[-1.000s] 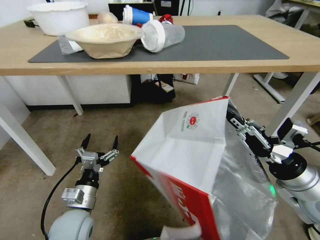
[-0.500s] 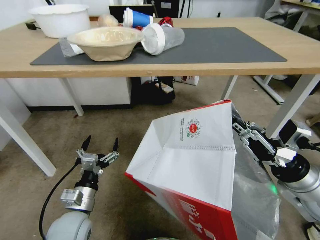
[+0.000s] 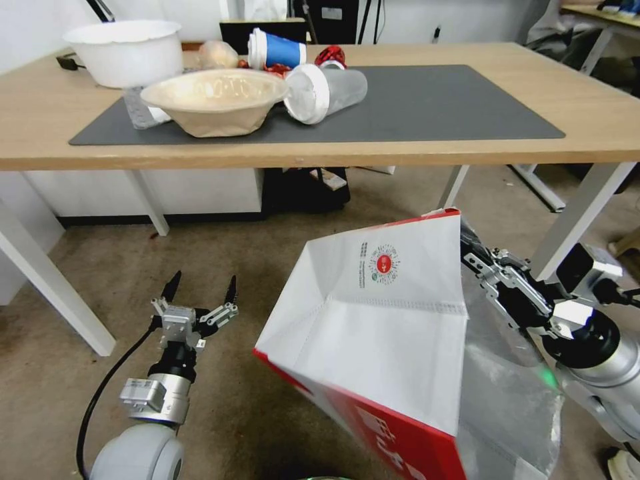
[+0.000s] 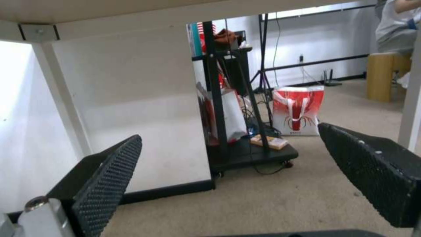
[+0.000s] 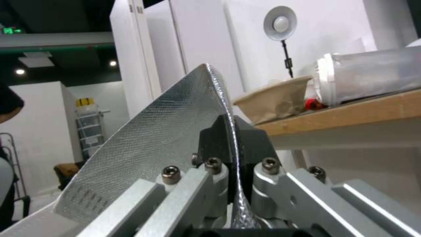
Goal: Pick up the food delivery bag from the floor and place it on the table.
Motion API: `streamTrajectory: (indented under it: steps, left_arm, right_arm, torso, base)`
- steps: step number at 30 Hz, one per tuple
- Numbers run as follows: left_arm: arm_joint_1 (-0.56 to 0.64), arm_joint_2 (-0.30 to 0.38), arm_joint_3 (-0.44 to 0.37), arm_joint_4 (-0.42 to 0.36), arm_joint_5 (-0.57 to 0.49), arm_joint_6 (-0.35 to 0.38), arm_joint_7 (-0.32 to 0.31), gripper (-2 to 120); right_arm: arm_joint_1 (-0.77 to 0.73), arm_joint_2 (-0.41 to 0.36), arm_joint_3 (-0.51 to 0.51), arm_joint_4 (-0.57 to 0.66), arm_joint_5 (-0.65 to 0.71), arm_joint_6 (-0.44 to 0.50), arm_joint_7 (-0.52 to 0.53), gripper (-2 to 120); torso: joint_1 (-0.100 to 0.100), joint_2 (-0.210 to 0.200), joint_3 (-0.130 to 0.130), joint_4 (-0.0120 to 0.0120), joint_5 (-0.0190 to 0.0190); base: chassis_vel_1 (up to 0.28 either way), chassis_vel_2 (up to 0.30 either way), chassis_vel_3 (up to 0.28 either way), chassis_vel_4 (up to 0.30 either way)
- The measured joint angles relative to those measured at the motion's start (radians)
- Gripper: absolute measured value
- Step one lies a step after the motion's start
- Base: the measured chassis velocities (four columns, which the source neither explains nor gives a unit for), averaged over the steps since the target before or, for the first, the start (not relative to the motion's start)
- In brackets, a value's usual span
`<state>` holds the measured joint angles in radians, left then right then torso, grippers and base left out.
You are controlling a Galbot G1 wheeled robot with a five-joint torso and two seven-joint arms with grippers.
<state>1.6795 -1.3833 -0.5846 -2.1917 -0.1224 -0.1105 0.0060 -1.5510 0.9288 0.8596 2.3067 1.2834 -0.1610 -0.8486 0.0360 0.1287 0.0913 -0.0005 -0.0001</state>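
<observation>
Food delivery bag (image 3: 373, 320) in right tool (image 3: 467, 248), off the floor (image 3: 233, 280), below the table (image 3: 333, 143)

left gripper (image 3: 200, 291): two slim black pointed fingers on a silver metal linkage block, mounted on a black collar. below it, a silver-grey cylindrical wrist carrying a small boxy grey unit, then a rounded pale grey joint. a black cable loops along the outer side of this arm. in the left wrist view the finger pads (image 4: 110, 176) are black with a fine studded texture.

right gripper (image 5: 231, 135): black fingers on bright aluminium links fastened with dark socket-head screws. its arm has a black joint, a glossy silver-grey casing, a boxy silver and black unit, and what appears to be a small green light.
</observation>
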Motion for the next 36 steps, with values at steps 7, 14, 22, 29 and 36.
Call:
streamTrajectory:
  steps: [7,14,22,29,36]
  left_arm:
    - [0.006,0.003,-0.005,-0.012,0.010,0.017,-0.014,100]
    - [0.024,0.000,-0.008,-0.031,0.022,0.025,-0.019,100]
    - [0.039,-0.003,-0.011,-0.046,0.028,0.026,-0.024,100]
    - [0.048,-0.009,-0.012,-0.056,0.035,0.024,-0.025,100]
    - [0.060,-0.008,-0.012,-0.067,0.042,0.023,-0.030,100]
  right_arm:
    - [0.003,0.006,0.001,-0.016,-0.017,-0.002,-0.035,0]
    - [0.012,0.010,0.003,-0.026,-0.003,-0.012,-0.053,0]
    - [0.015,0.017,-0.001,-0.027,0.000,-0.015,-0.066,0]
    - [0.006,0.018,0.009,-0.026,0.007,-0.019,-0.096,0]
    - [0.005,0.022,0.011,-0.026,0.011,-0.022,-0.114,0]
  torso:
    - [0.005,0.029,0.024,0.0000,0.0001]
    - [0.011,0.061,0.050,0.0000,0.0001]
    - [0.019,0.088,0.071,0.0000,0.0000]
    - [0.025,0.117,0.093,0.0000,0.0001]
    - [0.033,0.143,0.111,0.0000,0.0000]
  base:
    - [0.000,0.000,0.000,0.000]
    - [0.000,0.000,0.000,0.000]
    - [0.000,0.000,0.000,0.000]
    - [0.000,0.000,0.000,0.000]
    - [0.000,0.000,0.000,0.000]
